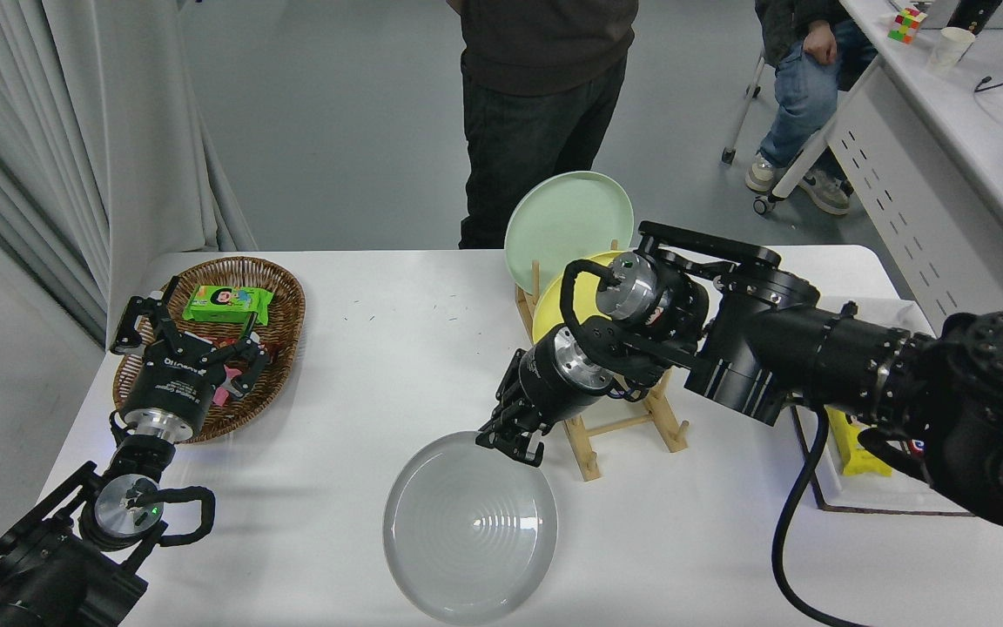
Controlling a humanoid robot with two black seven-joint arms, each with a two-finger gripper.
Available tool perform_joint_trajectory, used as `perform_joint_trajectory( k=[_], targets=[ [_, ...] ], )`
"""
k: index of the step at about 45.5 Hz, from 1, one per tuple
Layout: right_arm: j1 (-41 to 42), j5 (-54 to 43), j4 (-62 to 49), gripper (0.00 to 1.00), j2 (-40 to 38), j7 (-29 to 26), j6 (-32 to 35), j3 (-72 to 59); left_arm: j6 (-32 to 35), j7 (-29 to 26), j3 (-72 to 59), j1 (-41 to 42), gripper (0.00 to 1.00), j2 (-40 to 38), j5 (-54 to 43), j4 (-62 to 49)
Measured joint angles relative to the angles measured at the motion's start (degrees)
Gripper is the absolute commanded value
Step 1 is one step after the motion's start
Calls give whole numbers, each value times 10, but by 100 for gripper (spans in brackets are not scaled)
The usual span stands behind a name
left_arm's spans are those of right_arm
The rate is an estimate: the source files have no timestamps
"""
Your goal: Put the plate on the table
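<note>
The light grey plate (469, 528) lies low over the white table (353, 374) near its front edge, left of the wooden rack. My right gripper (512, 442) is shut on the plate's far rim, its arm reaching in from the right. I cannot tell whether the plate rests flat on the tabletop or hovers just above it. My left gripper (192, 344) is parked at the lower left, over the wicker basket, fingers spread open.
A wooden plate rack (615, 418) holds a yellow plate (554, 305) and a pale green plate (567, 222). A wicker basket (279, 300) holds a green packet (227, 303). A white tray (889, 503) with snacks sits at the right. A person (541, 104) stands at the far side.
</note>
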Motion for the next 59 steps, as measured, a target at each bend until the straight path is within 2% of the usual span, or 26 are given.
perform_joint_trajectory(
  k=[40,59],
  targets=[
    [-50,-30,-53,0,0,-2,55,6,0,0,0,0,98,0,0,0],
    [-51,-26,-61,0,0,-16,16,16,0,0,0,0,98,0,0,0]
  ],
)
